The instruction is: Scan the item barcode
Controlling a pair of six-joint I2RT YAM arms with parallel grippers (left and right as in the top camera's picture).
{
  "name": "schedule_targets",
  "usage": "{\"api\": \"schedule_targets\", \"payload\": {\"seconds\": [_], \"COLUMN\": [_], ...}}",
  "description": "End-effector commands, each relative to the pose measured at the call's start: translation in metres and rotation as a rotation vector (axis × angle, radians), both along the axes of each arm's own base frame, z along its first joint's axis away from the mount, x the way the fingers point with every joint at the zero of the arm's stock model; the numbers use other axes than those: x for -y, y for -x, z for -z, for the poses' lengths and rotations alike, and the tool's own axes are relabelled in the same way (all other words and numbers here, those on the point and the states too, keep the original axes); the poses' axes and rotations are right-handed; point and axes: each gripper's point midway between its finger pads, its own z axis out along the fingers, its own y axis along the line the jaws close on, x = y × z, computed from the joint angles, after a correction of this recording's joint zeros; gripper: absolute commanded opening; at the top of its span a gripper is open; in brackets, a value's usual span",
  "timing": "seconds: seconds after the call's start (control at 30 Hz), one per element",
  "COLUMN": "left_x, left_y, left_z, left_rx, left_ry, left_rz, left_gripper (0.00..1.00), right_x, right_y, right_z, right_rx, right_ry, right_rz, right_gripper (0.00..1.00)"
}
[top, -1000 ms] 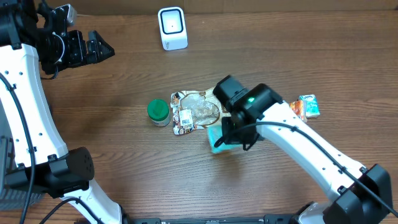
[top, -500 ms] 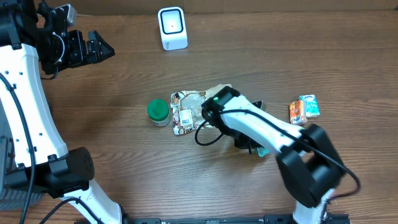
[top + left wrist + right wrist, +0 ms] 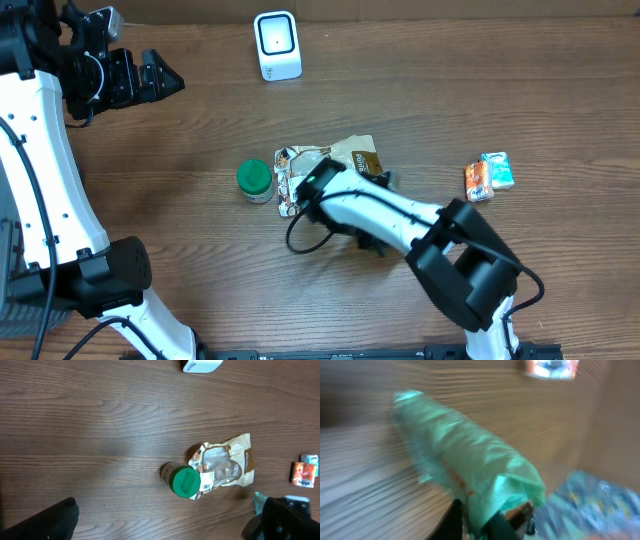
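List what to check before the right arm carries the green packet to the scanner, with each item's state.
1. Grip: the right gripper pinches one end of the green packet: ok.
2. Barcode side: the wrist view is blurred and no barcode can be made out: cannot tell.
3. Scanner: at the table's far edge, nothing covering it: ok.
4. Left gripper: open, empty, off to the far left, away from the route: ok.
5. Clearance: the snack pouch and green-lidded jar lie between the arm and the scanner; the packet's height above them: cannot tell.
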Motion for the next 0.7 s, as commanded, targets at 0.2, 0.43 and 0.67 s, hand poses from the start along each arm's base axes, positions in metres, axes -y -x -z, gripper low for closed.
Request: {"api": "schedule_targets", "payload": {"seconds": [0.2,0.43,0.67], "left_x": [0.002,0.002,0.002], "left_y": [0.001,0.001,0.001], "left_z": [-0.005,-0.005,-0.005], "left_rx": [0.019,0.018,0.018], "left_ry": [-0.017,-0.017,-0.017], "left_rz": [0.02,0.021,0.021], "left_gripper": [1.0,1.0,1.0], "right_x": [-0.093,-0.111,-0.089], "right_y": [0.035,0.026,-0.034], "right_z": [0.04,0.034,-0.02], "right_rx": [-0.158,-0.138,-0.039], "right_ry": [-0.338,-0.427,-0.575], "right_rz": [-0.141,-0.116,-0.059], "right_gripper": [0.34,0.43,0.43]}}
